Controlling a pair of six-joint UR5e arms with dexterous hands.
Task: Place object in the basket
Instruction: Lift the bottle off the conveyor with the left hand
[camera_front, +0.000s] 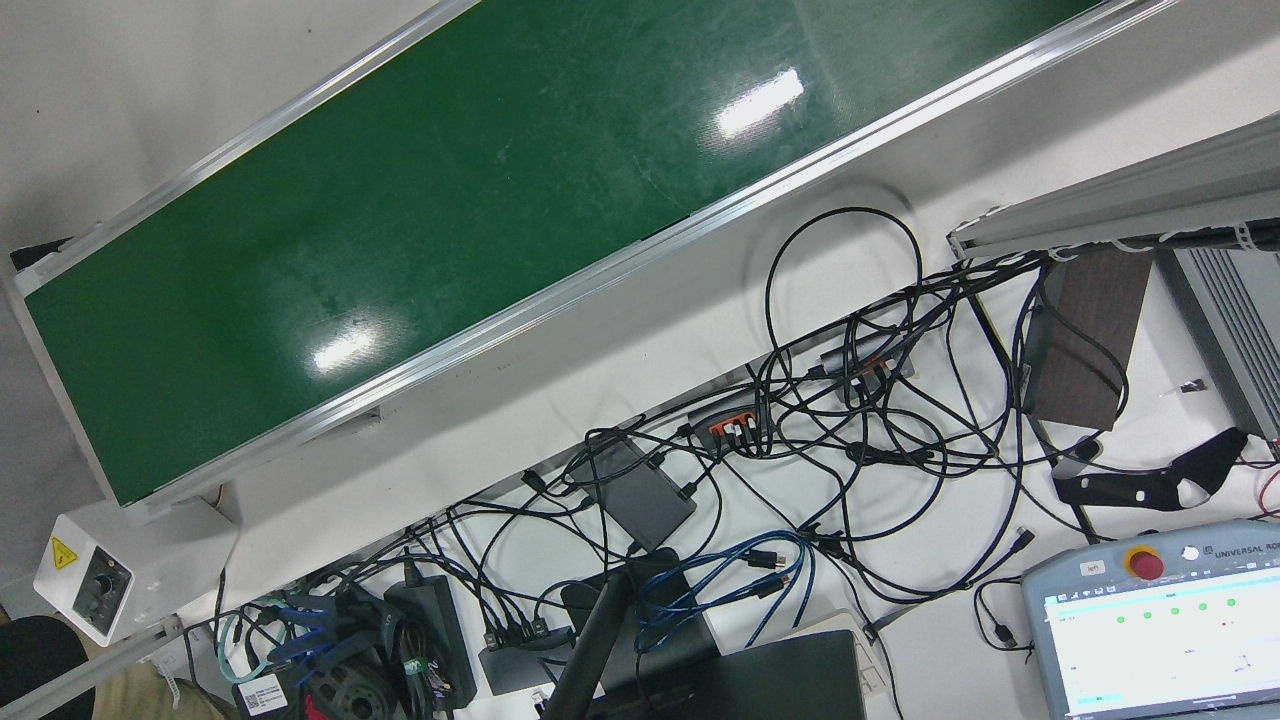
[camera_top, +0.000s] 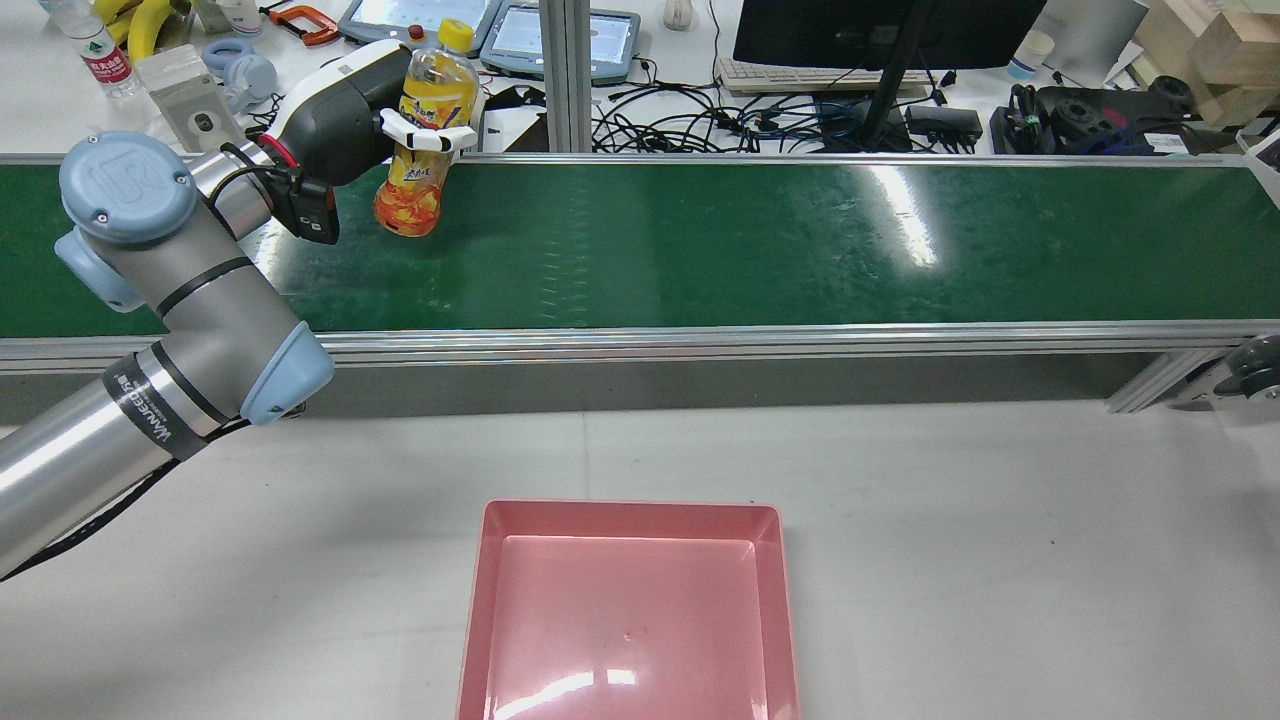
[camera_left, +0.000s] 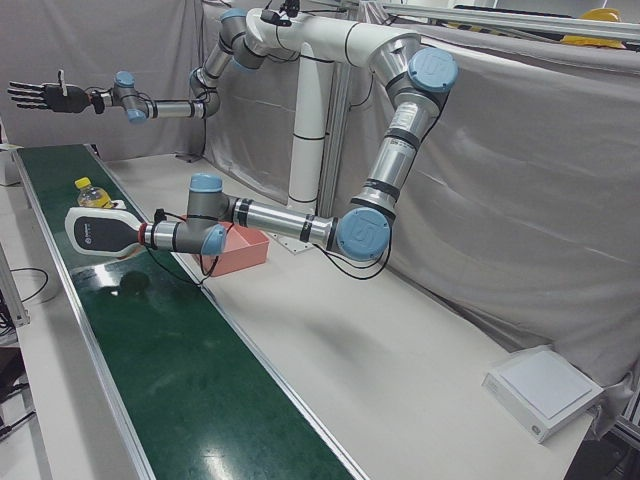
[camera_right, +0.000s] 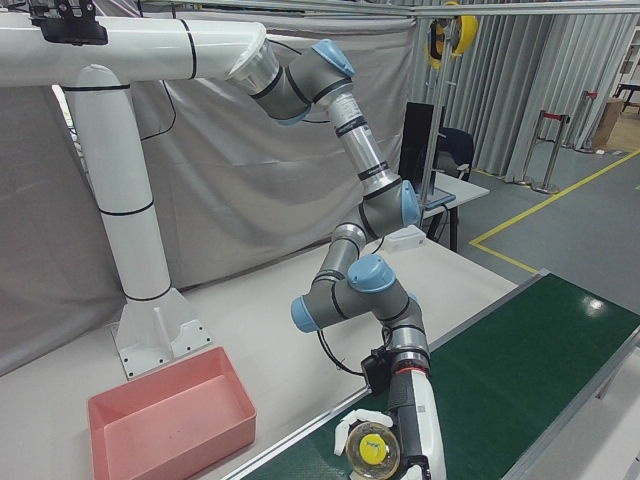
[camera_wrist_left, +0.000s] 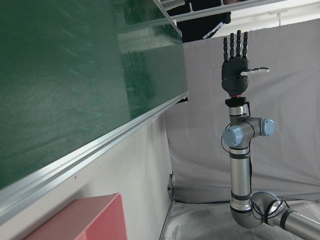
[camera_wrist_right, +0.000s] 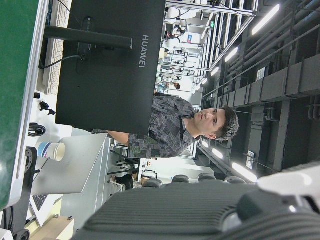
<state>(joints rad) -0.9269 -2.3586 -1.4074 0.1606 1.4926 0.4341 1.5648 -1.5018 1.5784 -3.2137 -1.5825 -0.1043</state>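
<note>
The green conveyor belt (camera_top: 700, 250) is the landmark: it runs across the station, with the white tabletop (camera_top: 1000, 550) on its robot side and a cluttered desk behind it. On that tabletop, near the belt's middle and close to its rail, sits the empty pink basket (camera_top: 775, 600).

The left hand (camera_top: 345, 110) reaches over the belt's far-left stretch, white fingers (camera_top: 425, 135) clamped round the middle of an orange juice bottle (camera_top: 420, 150) with a yellow cap. The bottle is roughly upright, its base at or just above the belt; which one I cannot tell.

The right hand (camera_left: 45, 95) is raised well above the belt's other end, fingers spread and empty.

The carry looks like the step in hand. Lift clear of the near rail first, keep the bottle upright so it does not slip, then lower it inside the basket walls before releasing.
</note>
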